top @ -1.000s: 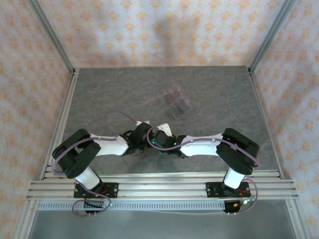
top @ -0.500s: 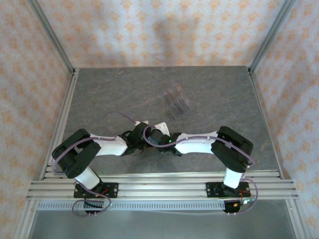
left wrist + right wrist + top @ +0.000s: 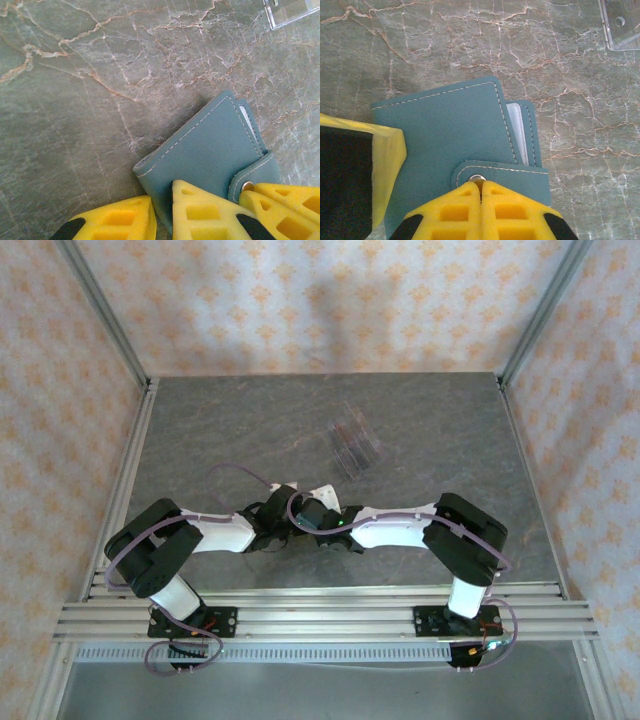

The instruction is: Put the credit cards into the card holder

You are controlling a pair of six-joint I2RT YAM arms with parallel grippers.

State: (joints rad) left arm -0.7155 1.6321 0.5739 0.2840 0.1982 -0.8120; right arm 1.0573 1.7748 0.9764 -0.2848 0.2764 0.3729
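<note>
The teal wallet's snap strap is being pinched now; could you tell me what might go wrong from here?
1. The right gripper pinches the snap strap only at its end, so it may slip off when pulled.
2. The left gripper holds just one edge of the teal wallet, which could pivot or lift.
3. The white edge peeking out might slide loose.

No text, label, brand, number or sign could be read anywhere. The teal stitched leather wallet (image 3: 450, 135) carried no readable marking, and neither did the clear plastic case (image 3: 354, 446) lying farther back on the table.
</note>
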